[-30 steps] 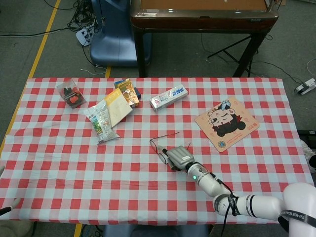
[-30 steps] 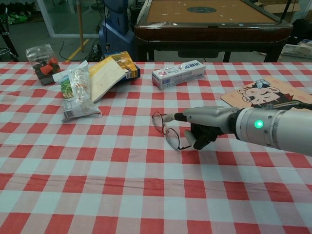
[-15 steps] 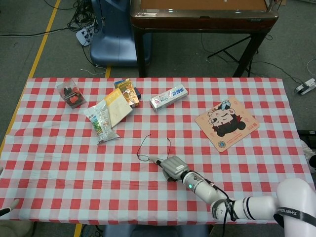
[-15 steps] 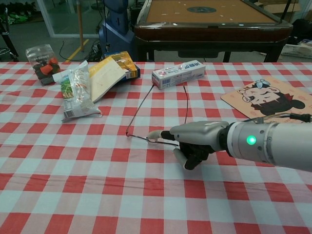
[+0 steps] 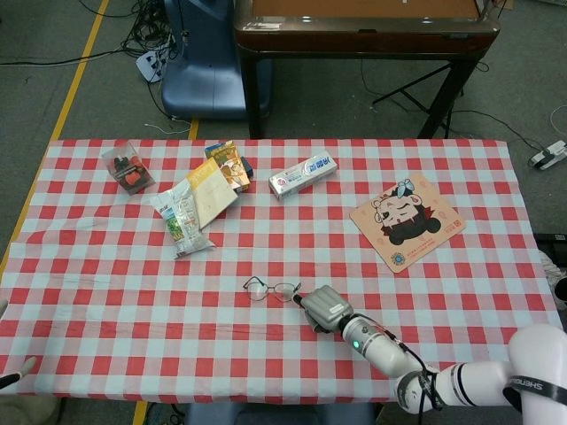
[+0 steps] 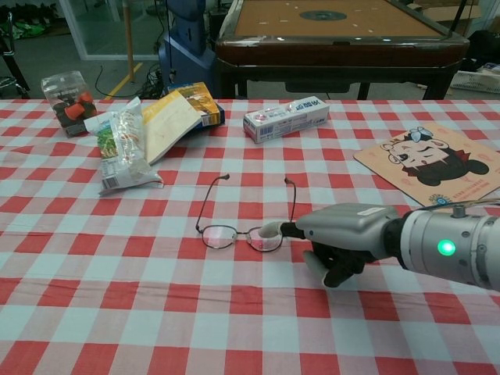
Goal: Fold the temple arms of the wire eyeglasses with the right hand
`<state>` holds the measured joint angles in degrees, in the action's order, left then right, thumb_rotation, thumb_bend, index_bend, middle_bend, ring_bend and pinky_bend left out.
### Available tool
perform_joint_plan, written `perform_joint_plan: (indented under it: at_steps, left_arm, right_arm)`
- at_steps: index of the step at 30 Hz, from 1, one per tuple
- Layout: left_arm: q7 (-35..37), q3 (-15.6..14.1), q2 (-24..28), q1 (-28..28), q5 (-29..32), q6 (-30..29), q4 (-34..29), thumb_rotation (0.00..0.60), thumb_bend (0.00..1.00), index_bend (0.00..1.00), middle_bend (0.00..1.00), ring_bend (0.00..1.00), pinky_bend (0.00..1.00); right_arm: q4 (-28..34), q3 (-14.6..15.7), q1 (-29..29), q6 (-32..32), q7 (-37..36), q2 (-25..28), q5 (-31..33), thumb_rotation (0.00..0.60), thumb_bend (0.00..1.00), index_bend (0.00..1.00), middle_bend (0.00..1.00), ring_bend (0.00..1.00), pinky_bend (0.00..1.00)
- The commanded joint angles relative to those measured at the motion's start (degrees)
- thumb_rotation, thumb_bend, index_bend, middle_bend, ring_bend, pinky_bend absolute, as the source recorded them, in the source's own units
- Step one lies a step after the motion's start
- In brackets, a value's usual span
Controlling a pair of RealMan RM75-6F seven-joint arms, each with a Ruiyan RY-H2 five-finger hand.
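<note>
The wire eyeglasses [image 6: 234, 234] lie on the checked cloth with both lenses down. Their thin temple arms [image 6: 291, 199] are spread open and point up from the lenses. In the head view the eyeglasses [image 5: 269, 289] sit near the table's front middle. My right hand [image 6: 344, 238] lies just right of them, its outstretched fingertips [image 6: 270, 229] pinching the frame's right end at the lens while the other fingers curl under. From above, the right hand [image 5: 325, 308] shows at the frame's right end. Only the fingertips of my left hand [image 5: 16, 373] peek in at the far left edge, spread apart and holding nothing.
A toothpaste box [image 6: 285, 119] lies behind the glasses. A snack bag [image 6: 121, 152], booklets [image 6: 176, 113] and a clear box of red items [image 6: 69, 100] sit at the back left. A cartoon mouse pad [image 6: 433, 160] lies at the right.
The right hand turned the glasses and brought them down nearer the front edge; they now rest with the lenses down and the temples pointing up.
</note>
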<state>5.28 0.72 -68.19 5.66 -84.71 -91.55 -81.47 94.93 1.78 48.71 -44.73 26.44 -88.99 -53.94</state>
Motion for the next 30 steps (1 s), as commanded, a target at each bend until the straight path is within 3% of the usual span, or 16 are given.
perform_joint_plan:
  at_steps: [1, 13, 23, 30]
  left_arm:
    - [-0.03, 0.02, -0.04, 0.00, 0.03, 0.06, 0.00, 0.600, 0.16, 0.00, 0.00, 0.00, 0.00]
    - [-0.15, 0.06, 0.02, 0.23, 0.28, 0.02, -0.01, 0.600, 0.16, 0.00, 0.00, 0.00, 0.00]
    - [0.23, 0.16, 0.01, 0.54, 0.59, -0.06, 0.36, 0.600, 0.16, 0.00, 0.00, 0.00, 0.00]
    - [0.14, 0.20, 0.08, 0.49, 0.43, -0.05, 0.15, 0.600, 0.16, 0.00, 0.00, 0.00, 0.00]
  right_arm:
    - [-0.20, 0.08, -0.33, -0.14, -0.57, 0.42, 0.15, 0.600, 0.78, 0.00, 1.00, 1.00, 1.00]
    - [-6.17, -2.77, -0.11, 0.38, -3.56, -0.33, 1.35, 0.600, 0.78, 0.00, 1.00, 1.00, 1.00]
    - [-14.33, -5.99, 2.34, 2.32, -3.38, -1.66, 5.92, 0.600, 0.78, 0.00, 1.00, 1.00, 1.00]
    - [-10.26, -5.36, 1.17, 0.85, -4.76, 0.22, 1.93, 0.600, 0.78, 0.00, 1.00, 1.00, 1.00]
